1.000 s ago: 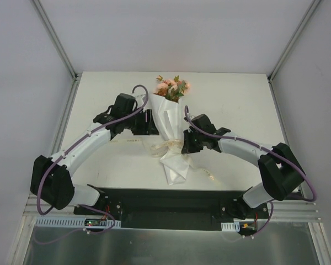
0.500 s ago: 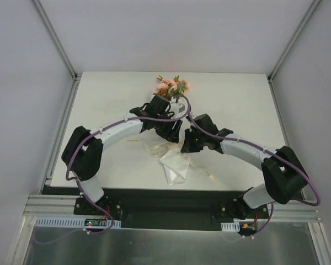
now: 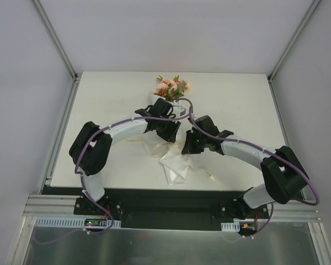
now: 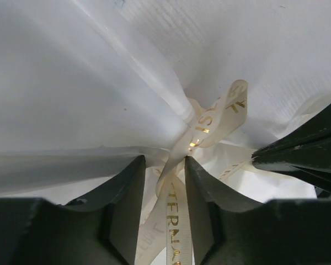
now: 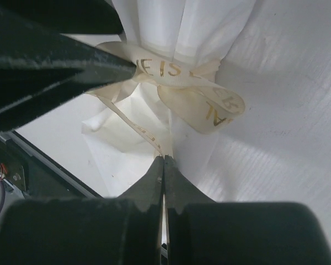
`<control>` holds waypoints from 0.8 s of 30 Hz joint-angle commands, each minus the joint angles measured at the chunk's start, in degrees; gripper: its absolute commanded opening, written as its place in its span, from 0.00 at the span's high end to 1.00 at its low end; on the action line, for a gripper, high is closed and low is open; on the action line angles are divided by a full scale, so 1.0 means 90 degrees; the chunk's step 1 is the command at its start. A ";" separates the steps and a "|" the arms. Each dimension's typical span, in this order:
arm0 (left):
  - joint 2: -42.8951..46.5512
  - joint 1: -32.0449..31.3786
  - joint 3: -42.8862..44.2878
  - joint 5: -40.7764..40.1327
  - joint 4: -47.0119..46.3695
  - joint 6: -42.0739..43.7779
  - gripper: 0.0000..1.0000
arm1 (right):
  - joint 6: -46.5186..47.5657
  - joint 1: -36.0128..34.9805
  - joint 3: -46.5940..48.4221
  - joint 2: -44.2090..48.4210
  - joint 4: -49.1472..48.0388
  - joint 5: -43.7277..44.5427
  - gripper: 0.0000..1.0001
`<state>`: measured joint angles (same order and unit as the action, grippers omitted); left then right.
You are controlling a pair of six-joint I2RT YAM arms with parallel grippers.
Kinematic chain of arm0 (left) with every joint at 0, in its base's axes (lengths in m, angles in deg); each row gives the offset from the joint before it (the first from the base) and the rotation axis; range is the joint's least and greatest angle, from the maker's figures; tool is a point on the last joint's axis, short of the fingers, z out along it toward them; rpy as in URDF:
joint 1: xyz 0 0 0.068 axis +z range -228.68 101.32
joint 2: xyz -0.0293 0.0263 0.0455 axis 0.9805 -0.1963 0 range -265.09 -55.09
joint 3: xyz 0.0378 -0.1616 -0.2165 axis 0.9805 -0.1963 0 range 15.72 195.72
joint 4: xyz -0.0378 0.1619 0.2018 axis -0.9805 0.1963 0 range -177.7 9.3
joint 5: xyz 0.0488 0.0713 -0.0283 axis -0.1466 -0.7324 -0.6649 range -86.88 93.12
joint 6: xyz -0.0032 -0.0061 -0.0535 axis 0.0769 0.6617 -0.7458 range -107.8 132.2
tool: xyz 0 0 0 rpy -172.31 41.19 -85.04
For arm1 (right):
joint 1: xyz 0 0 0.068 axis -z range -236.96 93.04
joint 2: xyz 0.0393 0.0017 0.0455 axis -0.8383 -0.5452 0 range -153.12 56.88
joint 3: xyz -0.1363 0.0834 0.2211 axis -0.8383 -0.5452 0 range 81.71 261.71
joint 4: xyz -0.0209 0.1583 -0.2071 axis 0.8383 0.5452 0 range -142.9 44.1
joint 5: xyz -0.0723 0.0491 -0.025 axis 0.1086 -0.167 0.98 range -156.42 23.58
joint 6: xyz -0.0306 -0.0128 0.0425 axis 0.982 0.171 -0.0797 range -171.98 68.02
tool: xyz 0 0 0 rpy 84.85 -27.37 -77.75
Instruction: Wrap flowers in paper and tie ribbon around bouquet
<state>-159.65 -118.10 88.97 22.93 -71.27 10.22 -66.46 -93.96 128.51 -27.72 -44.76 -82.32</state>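
Ribbon (image 4: 201,130) at bouquet (image 3: 174,163) waist shows overhead between gripper (image 3: 170,135) tips.

Within a second, the left hand (image 3: 166,128) swung in from the left flank of the bouquet (image 3: 174,164) and came to sit over its tied waist. Its elbow (image 3: 91,148) drew in from the counter's (image 3: 110,99) left edge toward the middle. The paper (image 4: 71,83) cone between the flowers (image 3: 172,87) and the ribbon (image 4: 204,124), in plain sight from above a moment earlier, went under the wrist, leaving only blooms and tail showing.
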 commanded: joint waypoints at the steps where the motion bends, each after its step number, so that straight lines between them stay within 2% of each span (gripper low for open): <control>1: 0.0015 -0.0063 0.0064 -0.0102 -0.0232 0.0044 0.73 | -0.0246 0.0028 -0.0006 0.0064 -0.0231 -0.0030 1.00; 2: 0.0054 -0.0063 0.0045 -0.0112 -0.0253 0.0015 0.77 | -0.0305 0.0038 0.0004 0.0044 -0.0250 -0.0020 1.00; 3: 0.0064 -0.0063 0.0025 -0.0131 -0.0272 -0.0072 0.87 | -0.0363 0.0038 0.0033 0.0025 -0.0299 -0.0030 0.99; 7: 0.0386 -0.0063 -0.0267 -0.0054 -0.0593 -0.0288 0.99 | -0.0724 0.0096 0.0160 -0.0131 -0.0348 -0.0011 1.00; 24: 0.1256 -0.0054 -0.1029 0.0728 -0.1063 -0.1118 1.00 | -0.1994 0.0214 0.0170 -0.0433 -0.1489 0.0468 1.00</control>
<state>-151.49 -118.10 80.99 26.41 -78.70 2.26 -80.62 -92.38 128.40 -30.32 -52.80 -80.64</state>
